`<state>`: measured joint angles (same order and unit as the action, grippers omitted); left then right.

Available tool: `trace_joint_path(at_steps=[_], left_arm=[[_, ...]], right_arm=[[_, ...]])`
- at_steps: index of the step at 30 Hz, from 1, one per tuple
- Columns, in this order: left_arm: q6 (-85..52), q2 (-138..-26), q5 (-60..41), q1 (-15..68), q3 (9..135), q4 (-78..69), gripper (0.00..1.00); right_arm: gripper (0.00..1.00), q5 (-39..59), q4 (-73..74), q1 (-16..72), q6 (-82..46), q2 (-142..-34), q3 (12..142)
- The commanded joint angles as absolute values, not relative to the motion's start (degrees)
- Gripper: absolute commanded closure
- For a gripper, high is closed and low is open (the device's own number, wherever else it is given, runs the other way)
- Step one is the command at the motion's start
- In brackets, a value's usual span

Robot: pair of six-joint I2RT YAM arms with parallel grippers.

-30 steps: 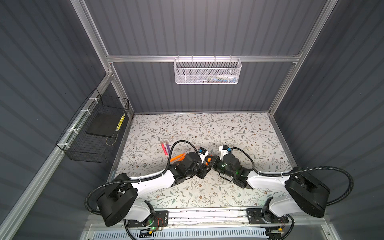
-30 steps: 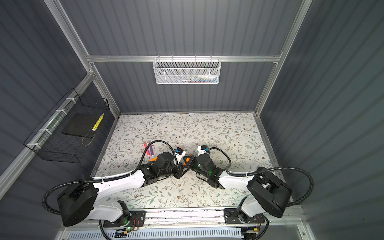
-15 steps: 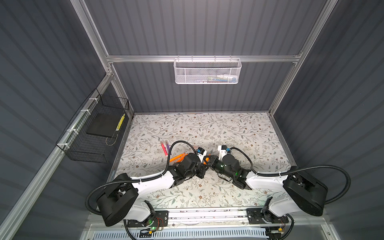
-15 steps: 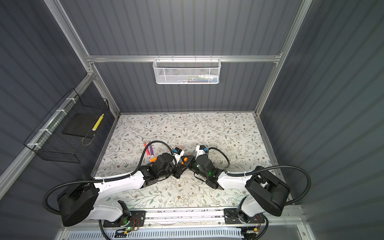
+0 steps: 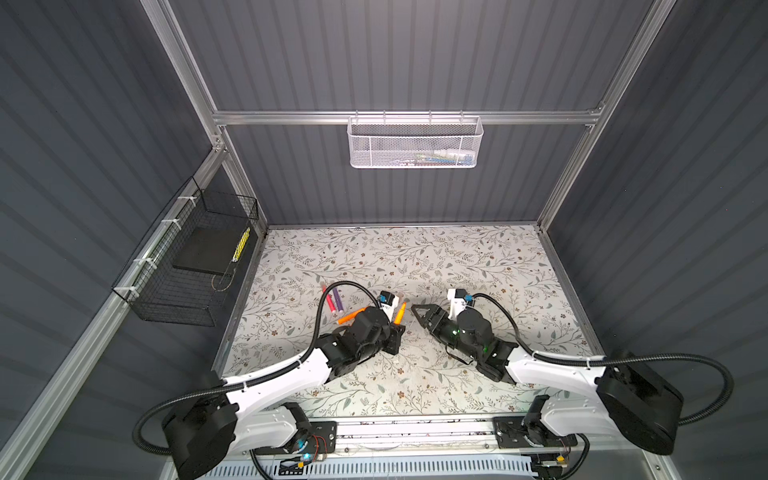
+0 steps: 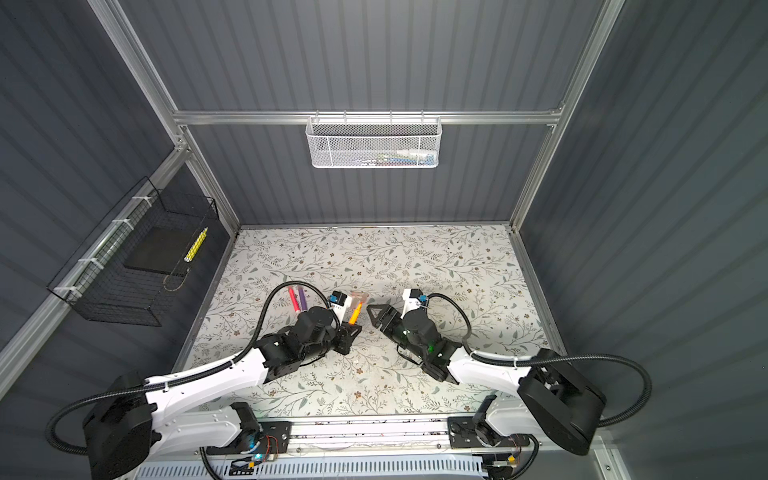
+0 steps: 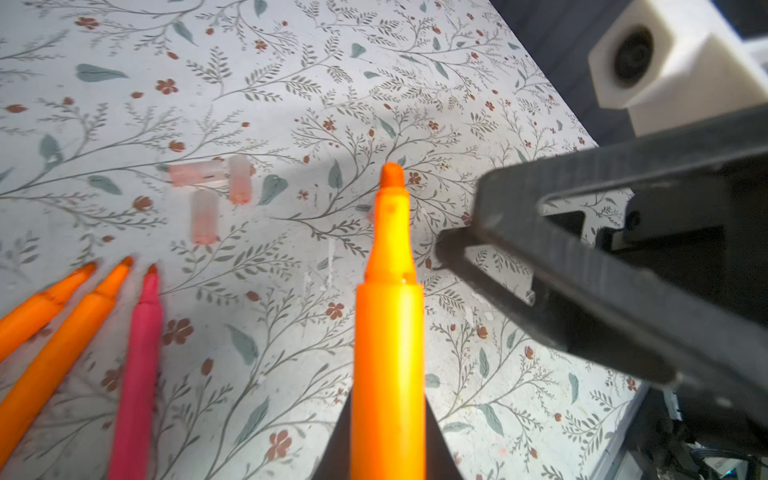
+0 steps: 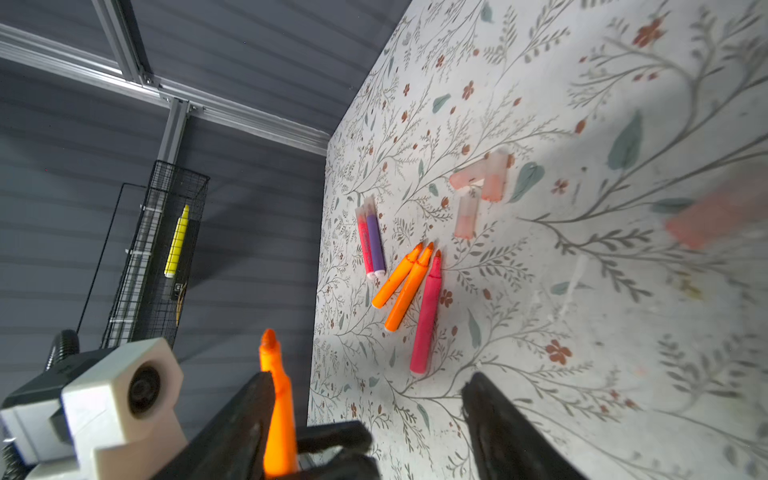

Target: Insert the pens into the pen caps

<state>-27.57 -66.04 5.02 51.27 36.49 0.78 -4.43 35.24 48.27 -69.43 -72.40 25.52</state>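
My left gripper [image 7: 388, 436] is shut on an orange pen [image 7: 388, 332] whose bare tip points away from it; both top views show the pair [image 5: 398, 328] [image 6: 355, 313]. My right gripper [image 8: 365, 386] stands open and empty, one finger [image 8: 249, 399] beside that pen [image 8: 278, 415]. Two orange pens [image 8: 405, 282] and a pink one [image 8: 428, 307] lie uncapped on the table. A pink [image 8: 365, 245] and a purple pen [image 8: 376, 245] wear pale caps. Three loose pen caps [image 8: 482, 183] lie beyond them, and another shows as a pink blur [image 8: 715, 216].
A white mesh basket [image 5: 415, 143] hangs on the back wall. A black wire basket [image 5: 187, 266] on the left wall holds a yellow marker [image 5: 241, 244]. The left wrist camera housing [image 8: 124, 395] sits close to my right gripper.
My right gripper has opened beside the orange pen. My left gripper still holds that pen, its tip bare.
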Motion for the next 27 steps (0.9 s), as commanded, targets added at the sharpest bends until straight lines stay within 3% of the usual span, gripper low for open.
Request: trace_joint_path(at_steps=[1, 5, 10, 13, 21, 27], left_arm=[[-30.25, -61.60, 4.60, 47.97, 38.90, 10.81, 1.00], [-30.75, -61.22, -6.39, 40.78, 42.03, 14.11, 1.00], [-27.89, -65.94, -4.29, 39.64, 45.00, 13.93, 1.00], [-27.18, -67.11, -0.84, 39.63, 42.26, 8.12, 1.00], [-23.43, -68.26, -5.31, 39.64, 37.58, -0.82, 1.00], [-21.28, -65.94, -6.56, 39.46, 35.73, -2.44, 1.00]], right_arm=[[0.22, -8.61, 28.76, 47.31, -66.78, -67.75, 23.42], [0.18, -12.51, 21.80, 46.69, -64.18, -59.59, 22.57], [0.12, -18.18, 12.18, 46.41, -60.78, -51.82, 22.98], [0.14, -20.50, 5.78, 45.95, -58.16, -50.67, 25.41], [0.28, -15.99, -4.10, 41.34, -52.04, -63.71, 36.42], [0.31, -11.52, -5.55, 38.91, -50.35, -75.23, 42.37]])
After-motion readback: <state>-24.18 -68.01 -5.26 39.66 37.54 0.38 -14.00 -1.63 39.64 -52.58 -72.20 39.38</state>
